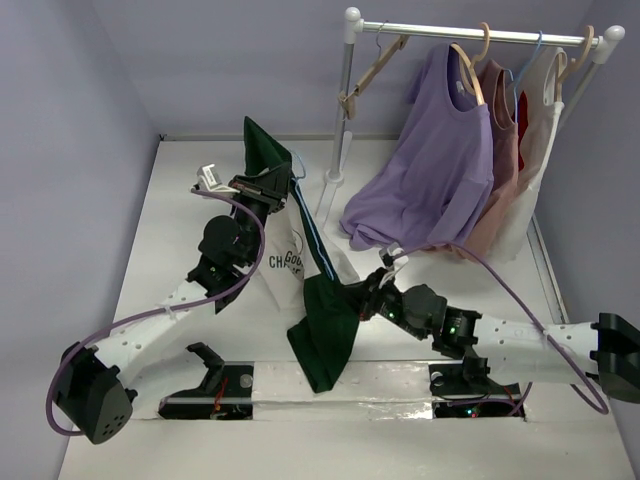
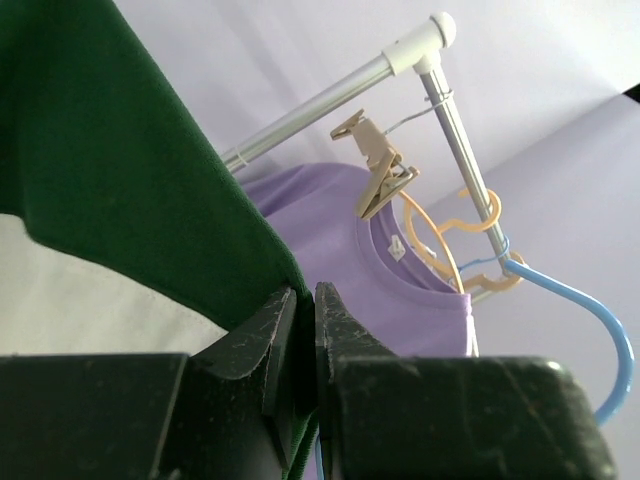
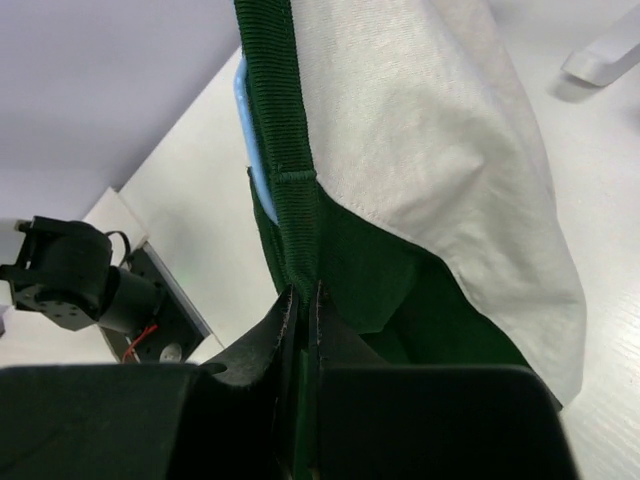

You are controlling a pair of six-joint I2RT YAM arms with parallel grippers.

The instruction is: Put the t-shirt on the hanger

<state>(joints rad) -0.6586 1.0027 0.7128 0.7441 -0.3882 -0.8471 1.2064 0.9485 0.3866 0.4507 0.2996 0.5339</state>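
The cream-white t-shirt (image 1: 292,262) with dark green sleeves hangs stretched between my two grippers above the table. My left gripper (image 1: 275,188) is shut on its green upper part (image 2: 110,170), holding it up near the rack post. My right gripper (image 1: 368,298) is shut on the green collar band (image 3: 290,180), lower and to the right. The light-blue hanger (image 3: 252,140) (image 1: 299,165) shows as a strip inside the collar in the right wrist view, and a bit of it sticks out by the left gripper. Most of the hanger is hidden by cloth.
A clothes rack (image 1: 345,110) stands at the back right with a lavender t-shirt (image 1: 425,170), pink and white tops (image 1: 505,160) and tan wooden hangers (image 1: 372,70). A blue hanger hook (image 2: 590,320) shows past the left fingers. Arm bases and a slot (image 1: 330,385) lie along the near edge.
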